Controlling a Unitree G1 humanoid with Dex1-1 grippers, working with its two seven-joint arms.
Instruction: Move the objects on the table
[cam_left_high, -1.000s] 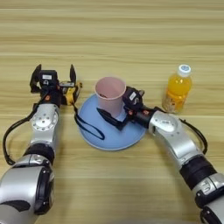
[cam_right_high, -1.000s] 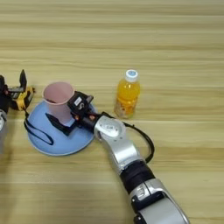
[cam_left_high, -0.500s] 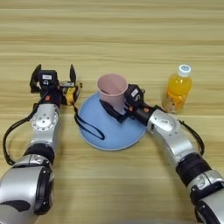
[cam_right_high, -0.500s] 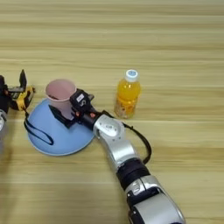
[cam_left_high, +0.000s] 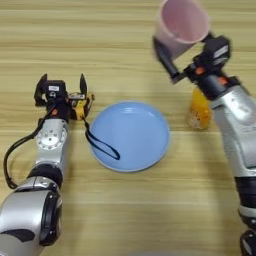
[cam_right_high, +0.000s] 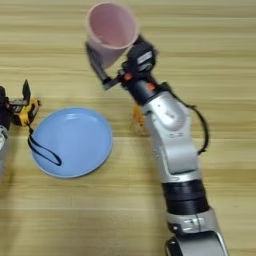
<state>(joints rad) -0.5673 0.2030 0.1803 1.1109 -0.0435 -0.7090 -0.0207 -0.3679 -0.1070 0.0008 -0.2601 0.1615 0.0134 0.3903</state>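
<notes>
The right gripper (cam_left_high: 172, 55) held the cup (cam_left_high: 181, 24) raised high above the table (cam_left_high: 125, 210), at about 1 o'clock in the left eye view, one black finger (cam_left_high: 165, 60) lying along the cup's outer wall and the open mouth tilted toward the camera. Below the right forearm, at 3 o'clock from the plate (cam_left_high: 130, 135), stood the bottle (cam_left_high: 200, 111), largely hidden by the arm, with only its orange body showing. The plate lay bare near the middle of the table. At its 9 o'clock sat the tape measure (cam_left_high: 81, 105), just beside the rim, its black strap (cam_left_high: 100, 145) looping onto the plate's left part. The left gripper (cam_left_high: 61, 90) hovered a little above the table at 9 o'clock, fingers spread wide and pointing toward 12, the tape measure just beside its right finger (cam_left_high: 83, 84) and not clasped.
</notes>
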